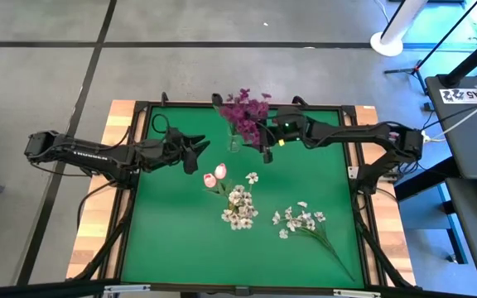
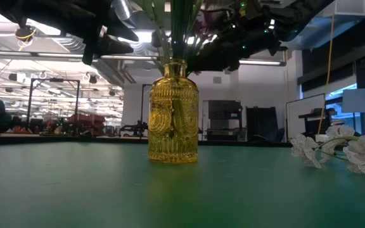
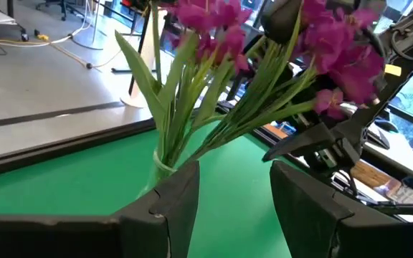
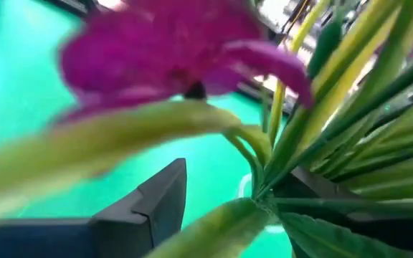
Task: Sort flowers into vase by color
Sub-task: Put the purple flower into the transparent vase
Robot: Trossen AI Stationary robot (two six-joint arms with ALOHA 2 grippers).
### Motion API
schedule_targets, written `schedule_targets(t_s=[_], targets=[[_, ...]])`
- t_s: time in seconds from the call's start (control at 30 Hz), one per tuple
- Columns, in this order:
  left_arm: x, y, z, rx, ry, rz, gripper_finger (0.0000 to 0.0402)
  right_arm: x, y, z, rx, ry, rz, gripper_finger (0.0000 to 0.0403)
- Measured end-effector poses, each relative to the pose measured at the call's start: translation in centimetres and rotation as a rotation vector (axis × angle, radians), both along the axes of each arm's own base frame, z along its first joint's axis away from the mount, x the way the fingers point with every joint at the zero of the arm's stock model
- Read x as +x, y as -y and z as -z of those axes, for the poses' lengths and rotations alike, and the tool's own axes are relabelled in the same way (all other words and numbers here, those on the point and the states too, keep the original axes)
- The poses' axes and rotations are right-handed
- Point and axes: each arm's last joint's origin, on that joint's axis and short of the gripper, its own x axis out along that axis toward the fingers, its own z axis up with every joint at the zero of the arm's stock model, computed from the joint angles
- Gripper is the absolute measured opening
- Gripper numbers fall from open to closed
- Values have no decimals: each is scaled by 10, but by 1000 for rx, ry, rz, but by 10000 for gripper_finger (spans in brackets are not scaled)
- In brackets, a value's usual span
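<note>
While the yellow glass vase [image 2: 173, 113] stands upright near the far edge of the green worktop [image 1: 172, 240], the magenta-purple flowers [image 1: 247, 109] already sit in it, their green stems fanning out of its neck. Both arms flank it. The left gripper [image 1: 200, 155] hovers just to the vase's left, its two fingers [image 3: 174, 204] plainly apart with nothing between them; in the left wrist view the stems and blossoms rise beyond the gap. The right gripper [image 1: 265, 139] is close against the bouquet on its right side, among the leaves. In the right wrist view one dark finger [image 4: 156, 197] shows with leaves and stems crowding the space beside it; the fingers stand apart, and whether they press on any stem I cannot tell.

Loose on the worktop, nearer the front, lie the remaining flowers: two pink tulip buds [image 1: 215, 175] just left of centre, a single small white blossom [image 1: 252, 177] beside them, a white spray [image 1: 238, 207] below the tulips, and a second white spray [image 1: 298, 220] to the right with its long stem running toward the front right corner. In the low view, white blossoms [image 2: 341, 147] lie at the right, well apart from the vase.
</note>
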Motion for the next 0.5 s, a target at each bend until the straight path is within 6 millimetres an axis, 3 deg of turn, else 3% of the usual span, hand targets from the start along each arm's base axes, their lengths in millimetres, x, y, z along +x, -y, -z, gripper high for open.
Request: schedule_targets(t_s=[0.5], targets=[[0,0,0,0,-4,1,167,2,1,12,34,-128,27,202]])
